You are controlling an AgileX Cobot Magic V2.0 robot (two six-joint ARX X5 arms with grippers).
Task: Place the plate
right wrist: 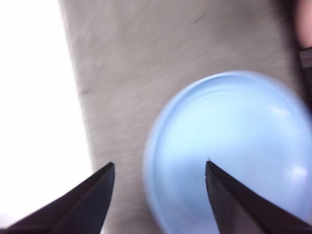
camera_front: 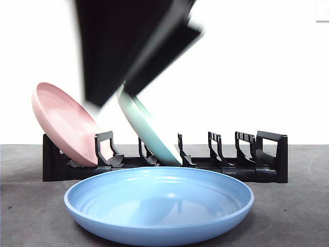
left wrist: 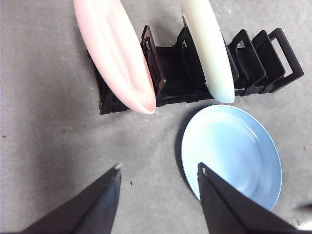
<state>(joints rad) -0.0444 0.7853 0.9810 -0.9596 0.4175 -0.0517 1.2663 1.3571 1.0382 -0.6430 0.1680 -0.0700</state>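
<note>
Counter (camera_front: 298, 216): grey, carries all items.
Pink plate (camera_front: 64, 123): leans in the rack's leftmost slot, held upright by the dividers.
Left pincer (left wrist: 158, 170): jaws apart, empty, above bare counter near the rack.
Rack (camera_front: 267, 154): black, several right-hand slots free.
Pale green plate (camera_front: 146, 128): tilted in a middle slot.
Blue plate (camera_front: 159, 203): lies flat in front of the rack, apparently awaiting pickup.
Right pincer (right wrist: 158, 168): jaws spread, empty, by the pale green plate's top edge, likely having just released it.
</note>
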